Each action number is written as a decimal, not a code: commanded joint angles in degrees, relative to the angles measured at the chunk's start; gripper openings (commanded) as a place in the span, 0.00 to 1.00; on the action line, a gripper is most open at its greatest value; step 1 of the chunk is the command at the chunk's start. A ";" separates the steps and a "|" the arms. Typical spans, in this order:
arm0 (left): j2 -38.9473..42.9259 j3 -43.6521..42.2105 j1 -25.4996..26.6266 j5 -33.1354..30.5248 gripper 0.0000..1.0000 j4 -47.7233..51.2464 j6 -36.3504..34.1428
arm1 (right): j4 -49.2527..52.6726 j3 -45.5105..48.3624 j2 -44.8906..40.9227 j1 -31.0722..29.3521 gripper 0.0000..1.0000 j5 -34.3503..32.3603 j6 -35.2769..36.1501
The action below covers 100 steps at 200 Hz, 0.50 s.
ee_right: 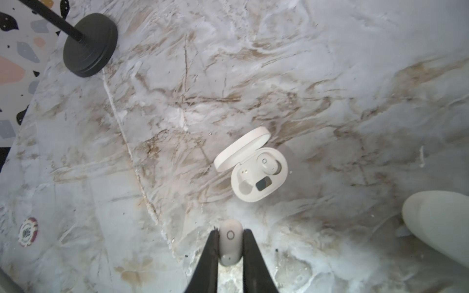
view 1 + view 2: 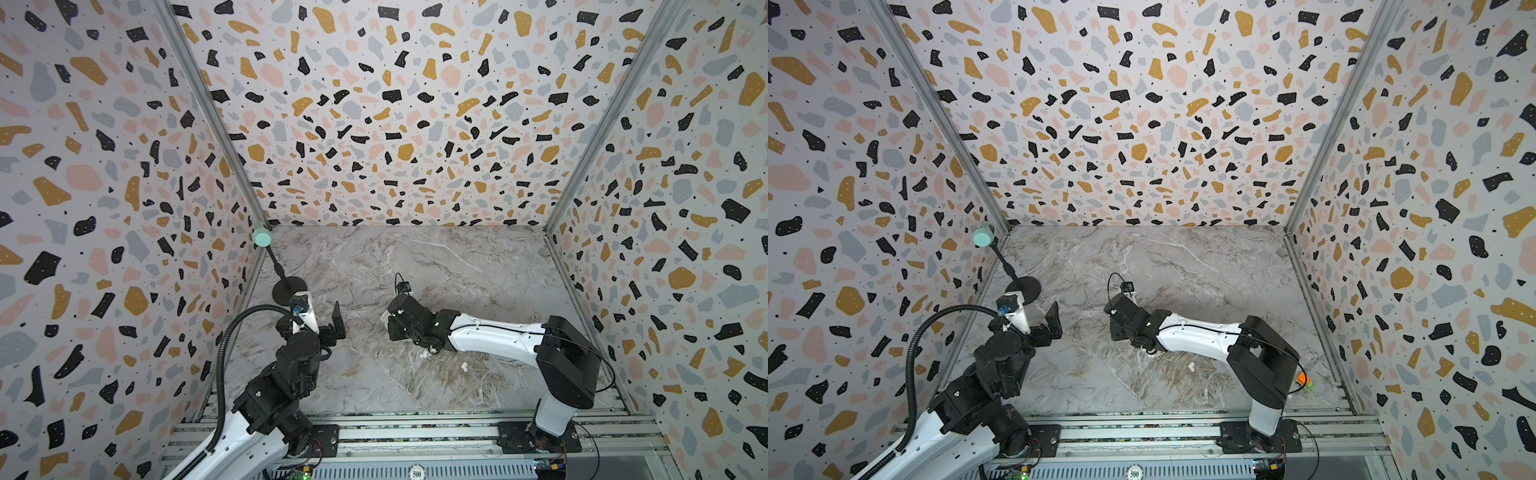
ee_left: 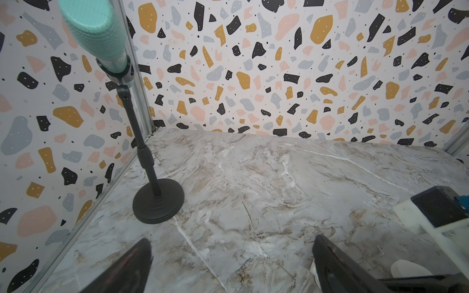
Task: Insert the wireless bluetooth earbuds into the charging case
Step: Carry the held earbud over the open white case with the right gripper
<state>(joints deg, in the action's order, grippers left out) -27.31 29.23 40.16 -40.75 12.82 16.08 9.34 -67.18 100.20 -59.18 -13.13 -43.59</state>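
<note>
On my marble desk (image 2: 457, 266), a black stand (image 2: 286, 287) holding a teal microphone (image 2: 262, 238) stands in the far left corner. A poker chip (image 2: 417, 473) lies at the near edge.

Four earbuds (image 1: 230, 238), two white cases (image 1: 241, 149), one microphone stand (image 3: 158, 203), two robot arms (image 2: 490, 332).

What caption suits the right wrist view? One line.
Right gripper grips an earbud near the open charging case, one bud already seated.

I see soft bright light, faint shadows on the table (image 2: 415, 270), walls (image 2: 104, 166) that bend at the edges, and the left gripper (image 3: 232, 238) blurry up close.
</note>
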 commanded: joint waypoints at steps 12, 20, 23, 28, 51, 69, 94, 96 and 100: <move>-0.40 0.28 -0.44 0.59 1.00 -2.10 -0.03 | 0.27 -1.42 2.37 0.89 0.12 -2.25 1.53; -0.43 0.17 -0.44 0.67 1.00 -2.17 -0.08 | 0.15 -1.85 3.08 1.11 0.12 -2.26 1.82; -0.40 0.19 -0.44 0.72 1.00 -2.15 -0.01 | 0.01 -1.99 3.34 1.11 0.12 -2.39 1.92; -0.44 0.21 -0.44 0.76 1.00 -2.22 -0.07 | -0.16 -2.18 3.75 1.14 0.12 -2.53 2.09; -0.68 0.15 -0.44 1.02 1.00 -2.27 -0.17 | -0.76 -3.03 5.39 1.12 0.12 -2.84 3.15; -0.86 0.22 -0.44 1.22 1.00 -2.27 -0.17 | -1.39 -3.45 6.13 1.17 0.12 -2.90 3.90; -1.01 0.30 -0.44 1.29 1.00 -2.36 -0.21 | -2.32 -3.64 6.61 1.26 0.12 -2.98 4.74; -1.06 0.28 -0.44 1.29 1.00 -2.40 -0.24 | -2.45 -3.59 6.63 1.30 0.12 -2.96 4.79; -1.06 0.29 -0.44 1.33 1.00 -2.36 -0.25 | -2.58 -3.65 6.71 1.38 0.12 -2.96 4.90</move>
<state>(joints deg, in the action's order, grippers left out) -28.25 29.23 40.16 -39.64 12.78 16.08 8.08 -68.16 107.28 -58.15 -14.90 -40.36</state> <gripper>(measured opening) 0.996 0.167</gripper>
